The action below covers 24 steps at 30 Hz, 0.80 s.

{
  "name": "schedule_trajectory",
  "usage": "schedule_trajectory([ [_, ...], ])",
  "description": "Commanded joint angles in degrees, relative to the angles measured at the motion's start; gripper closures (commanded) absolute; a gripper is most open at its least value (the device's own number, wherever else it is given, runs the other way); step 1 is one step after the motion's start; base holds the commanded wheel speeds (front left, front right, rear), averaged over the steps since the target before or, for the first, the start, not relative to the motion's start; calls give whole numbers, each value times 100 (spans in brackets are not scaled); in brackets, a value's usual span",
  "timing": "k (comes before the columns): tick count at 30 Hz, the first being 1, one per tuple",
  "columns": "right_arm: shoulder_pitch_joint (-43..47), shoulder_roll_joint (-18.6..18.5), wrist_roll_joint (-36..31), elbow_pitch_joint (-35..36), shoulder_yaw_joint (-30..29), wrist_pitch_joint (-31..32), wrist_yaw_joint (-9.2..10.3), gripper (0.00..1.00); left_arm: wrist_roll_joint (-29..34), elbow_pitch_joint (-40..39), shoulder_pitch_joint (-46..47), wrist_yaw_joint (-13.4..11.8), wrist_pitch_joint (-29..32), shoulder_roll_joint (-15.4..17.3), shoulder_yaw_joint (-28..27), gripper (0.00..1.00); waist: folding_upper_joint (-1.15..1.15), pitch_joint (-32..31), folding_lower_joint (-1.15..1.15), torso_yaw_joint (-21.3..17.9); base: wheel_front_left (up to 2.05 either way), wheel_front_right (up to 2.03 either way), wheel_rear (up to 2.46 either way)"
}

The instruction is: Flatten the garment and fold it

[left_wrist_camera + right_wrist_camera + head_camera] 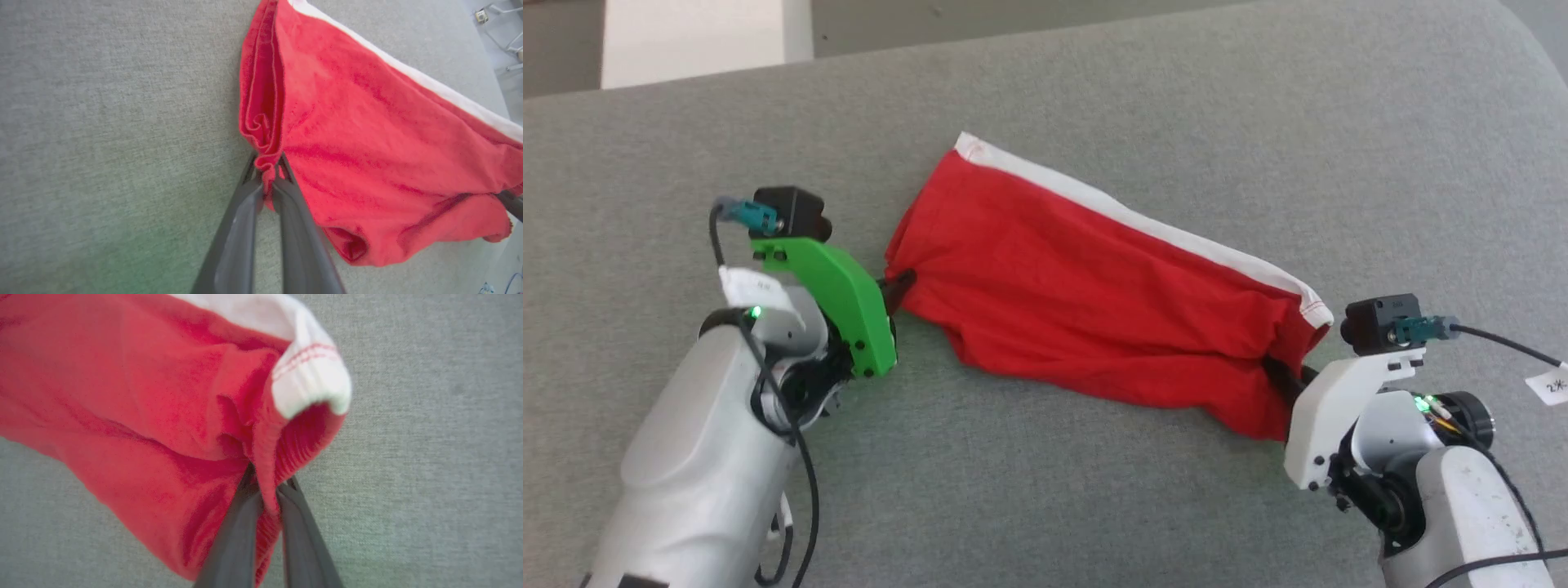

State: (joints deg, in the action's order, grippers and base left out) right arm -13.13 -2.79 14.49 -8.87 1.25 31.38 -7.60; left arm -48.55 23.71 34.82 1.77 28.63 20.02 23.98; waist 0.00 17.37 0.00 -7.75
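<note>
I see the garment (1094,302) stretched out across the grey cloth-covered counter (1094,506), lying at a slant between my two arms, with its white band (1143,224) along the far edge. My left gripper (903,286) is at the garment's left end. In the left wrist view (267,163) its jaws are clamped together on a bunched fold of the red fabric (367,143), and the layered edge runs away from the fingertips. My right gripper (1278,371) is at the opposite end, just below the corner where the white band curls over. From the right wrist (267,486) I see those jaws pinched on a red hem fold (143,396). The cloth between the two grips is wrinkled and sags along its near edge, resting on the counter.
</note>
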Motion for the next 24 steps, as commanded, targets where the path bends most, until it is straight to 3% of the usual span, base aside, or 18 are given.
schedule_trajectory([
  [1, -118, -9, -120, 34, -68, 84, 11, 100, -56, -113, -174, 37, -87, 39, -65, 100, 0, -173, 0, 146, 0, 0, 0],
  [9, -245, -465, -37, 87, -40, 662, 11, 100, -446, -1167, -1341, -172, -447, 85, -398, 100, 0, -480, 0, 493, 0, 0, 0],
  [16, -352, -993, 355, -62, 153, 1059, 11, 100, -632, -2250, -2684, -634, -564, 84, -480, 100, 0, -607, 0, 757, 0, 0, 0],
  [22, -418, -1248, 550, -376, 317, 1299, 11, 100, -662, -2725, -3461, -962, -385, 56, -260, 100, 0, -635, 0, 921, 0, 0, 0],
  [23, -422, -1270, 559, -413, 332, 1312, 11, 92, -647, -2744, -3496, -1001, -385, 50, -248, 100, 0, -640, 0, 945, 0, 0, 0],
  [24, -423, -1270, 593, -454, 329, 1308, 11, 1, -655, -2764, -3514, -1034, -414, 20, -261, 91, 0, -651, 0, 969, 0, 0, 0],
])
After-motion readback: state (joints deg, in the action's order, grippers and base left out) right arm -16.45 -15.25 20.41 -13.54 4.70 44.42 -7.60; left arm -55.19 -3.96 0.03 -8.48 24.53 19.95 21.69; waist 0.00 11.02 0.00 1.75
